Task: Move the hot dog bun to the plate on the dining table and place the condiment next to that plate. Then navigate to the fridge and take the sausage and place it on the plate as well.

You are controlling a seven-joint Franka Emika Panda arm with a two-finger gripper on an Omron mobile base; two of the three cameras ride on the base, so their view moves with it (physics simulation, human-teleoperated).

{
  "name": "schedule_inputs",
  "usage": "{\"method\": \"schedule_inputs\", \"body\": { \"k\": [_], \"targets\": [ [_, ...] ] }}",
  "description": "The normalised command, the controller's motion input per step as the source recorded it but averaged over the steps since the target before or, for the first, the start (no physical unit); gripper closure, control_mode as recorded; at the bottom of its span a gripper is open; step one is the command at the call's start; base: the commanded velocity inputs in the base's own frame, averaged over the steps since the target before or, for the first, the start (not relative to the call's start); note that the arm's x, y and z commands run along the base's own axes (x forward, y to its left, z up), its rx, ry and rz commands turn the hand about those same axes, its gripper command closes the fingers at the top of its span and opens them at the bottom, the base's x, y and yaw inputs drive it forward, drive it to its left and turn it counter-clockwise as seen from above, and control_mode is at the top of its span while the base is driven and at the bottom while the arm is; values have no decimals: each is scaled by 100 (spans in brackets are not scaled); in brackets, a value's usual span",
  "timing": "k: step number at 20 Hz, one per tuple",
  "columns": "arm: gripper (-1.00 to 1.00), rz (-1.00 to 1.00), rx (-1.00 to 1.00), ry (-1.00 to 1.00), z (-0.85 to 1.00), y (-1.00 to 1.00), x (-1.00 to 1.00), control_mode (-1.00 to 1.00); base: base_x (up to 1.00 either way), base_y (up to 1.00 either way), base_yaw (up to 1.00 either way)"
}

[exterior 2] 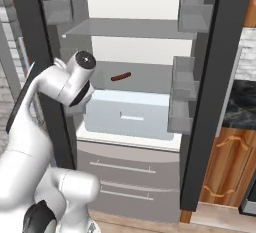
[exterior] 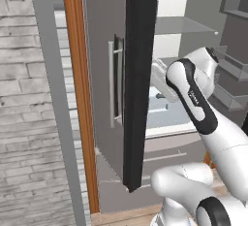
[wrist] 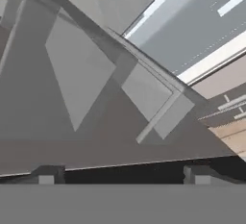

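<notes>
The pincer (wrist: 122, 174) stands wide open with nothing between its two dark tips (they peek up at the bottom of the hand view), facing the grey door bins (wrist: 156, 104) of the open fridge (exterior 2: 145, 82). The sausage (exterior 2: 120, 77) lies alone on a grey shelf (exterior 2: 140, 78) inside, above the pale crisper drawer (exterior 2: 131, 115), well apart from the arm.

Flat, even rendered light with soft shadows and no glare; the fridge (exterior 2: 145, 52) interior glows brightest, upper centre. Edges look slightly soft and pixelated.
</notes>
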Motion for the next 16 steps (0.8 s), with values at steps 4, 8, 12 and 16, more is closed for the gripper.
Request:
{"method": "schedule_inputs", "body": {
  "k": [4,8,12,16],
  "targets": [
    [-100,8,0,18,-13,100,-80,-100,0,0,0],
    [-100,14,0,15,0,100,-43,-100,0,0,0],
    [-100,10,0,3,29,71,-17,-100,0,0,0],
    [-100,-9,-13,-8,33,-90,-41,-100,0,0,0]
  ]
}}
